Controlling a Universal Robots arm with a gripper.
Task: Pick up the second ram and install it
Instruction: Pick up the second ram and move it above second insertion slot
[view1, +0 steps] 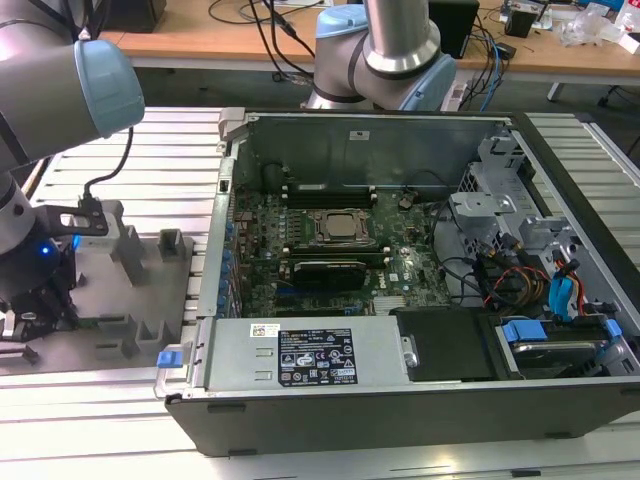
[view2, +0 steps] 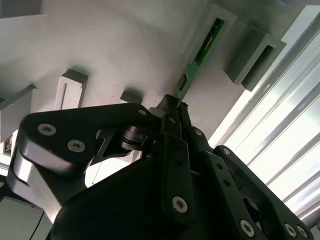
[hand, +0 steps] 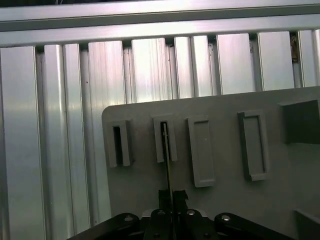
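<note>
Pinching a long, thin green circuit-board stick with dark chips, the second ram (view2: 200, 54), at one end with the black two-fingered gripper (view2: 172, 107), pressed together on it in the second wrist view. Showing the second ram (hand: 166, 155) edge-on in the first wrist view, reaching from the gripper (hand: 172, 196) into a raised grey slotted block (hand: 159, 142) with a neighbour on each side. Impossible to tell whether resting on the slot floor or hanging just clear of it. Standing on a flat grey plastic fixture plate (view1: 105, 290) at the exterior view's left, well apart from the open black desktop computer case (view1: 560, 170) and its green motherboard (view1: 400, 265) at the exterior view's right, all lying on a ribbed aluminium table (view1: 150, 160).

Probably risking a snag: holding so little of the stick, letting it tilt and scrape or jam against the slot walls, possibly dragging the fixture plate or slipping out of the pinch. Likely also bending the board if pulling off-axis.

Counting one green stick, one gripper, one fixture plate, four slotted blocks in a row in the first wrist view, one taller solid block (hand: 300, 120) beside them, and one computer case.
</note>
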